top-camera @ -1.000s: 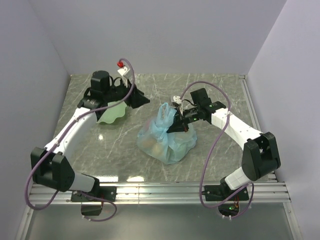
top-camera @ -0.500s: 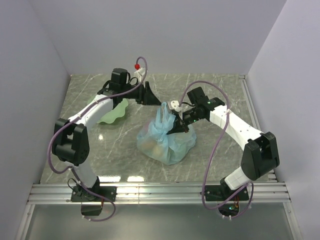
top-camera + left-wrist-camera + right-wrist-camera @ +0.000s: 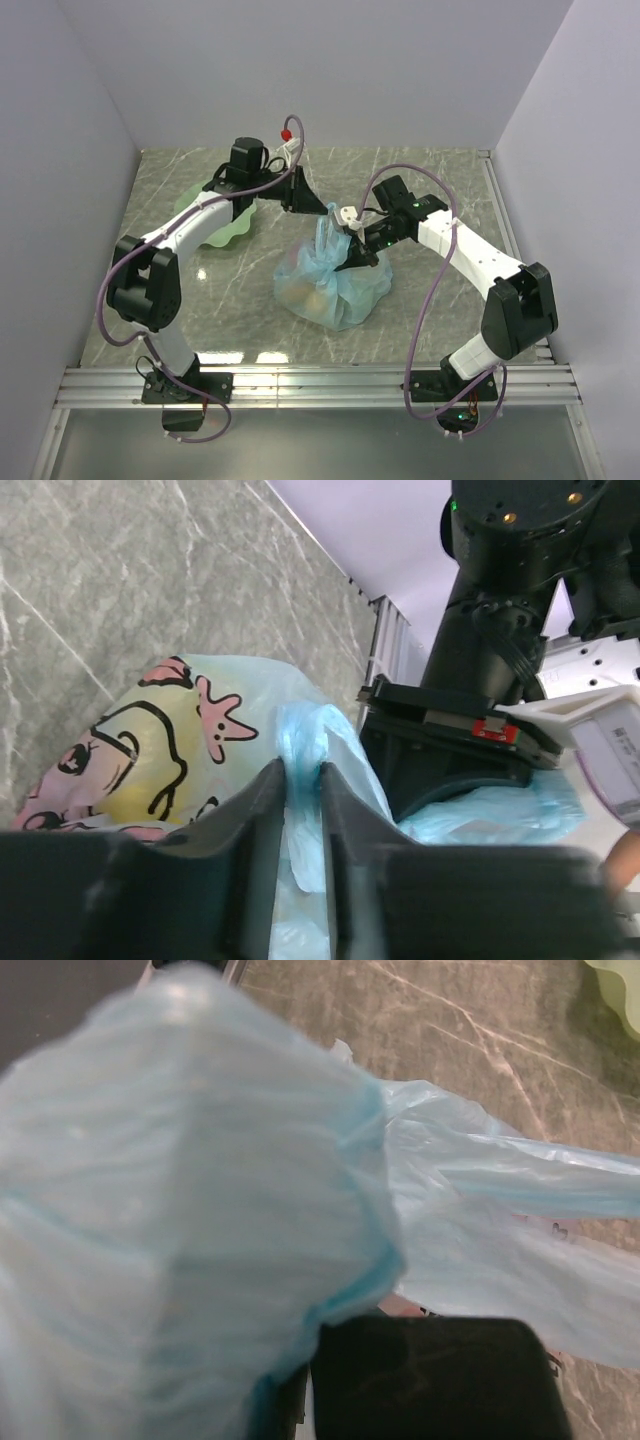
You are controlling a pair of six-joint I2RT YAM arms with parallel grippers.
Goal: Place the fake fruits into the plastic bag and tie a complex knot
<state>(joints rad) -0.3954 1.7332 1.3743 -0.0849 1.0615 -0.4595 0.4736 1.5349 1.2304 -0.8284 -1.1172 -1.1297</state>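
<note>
- Counted: one plastic bag, one pale green wavy-edged dish, two arms, two pincers; fake fruits visible only as blurred yellow-orange shapes through the film, number not to be told.
- Left arm: folded up at the elbow near its base, then stretched across the tabletop, passing over the dish toward the bag's top.
- Left pincer: pinching a twisted strip of the bag's light-blue handle between nearly closed fingers, plain in the left wrist view.
- Right arm: bent at the elbow on the right side, forearm angled in and down to the bag's neck.
- Right pincer: pressed together, tucked against the gathered top of the bag; film bunched over it in the right wrist view, so cannot tell whether any lies between the fingers.
- Bag's place: near the middle of the tabletop, between the two pincers, right of the dish and apart from it.
- Bag's look: bulging at the bottom, gathered at the top, one handle loop standing up; thin, crinkly, translucent light blue; pink cartoon print with black outlines on one side, yellow showing through beneath.
</note>
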